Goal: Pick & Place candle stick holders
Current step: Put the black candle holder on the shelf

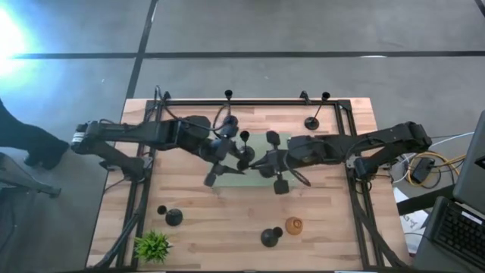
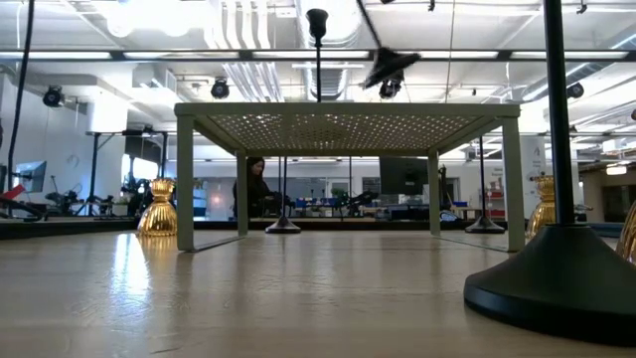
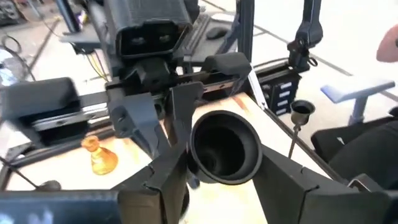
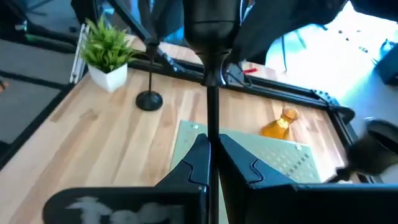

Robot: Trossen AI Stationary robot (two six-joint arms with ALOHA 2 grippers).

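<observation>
left fingers [image 3: 217,180] open around holder cup | right fingers [image 4: 211,163] pinch stem [image 4: 211,115] (mid-air)

Both arms meet mid-table (raised); left claw [image 1: 214,176] opening, right claw [image 1: 267,163] clamped.

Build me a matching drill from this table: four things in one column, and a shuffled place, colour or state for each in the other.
Column one
1. plant
2. amber holder
3. stand
4. right claw

Column two
A. pale green, flat-topped, mid-table
B. orange glass, beside a black holder
C. leafy, at a corner of the table
D. shut on a thin black stem

Pairs: 1-C, 2-B, 3-A, 4-D.

The left claw is near the stand too.
</observation>
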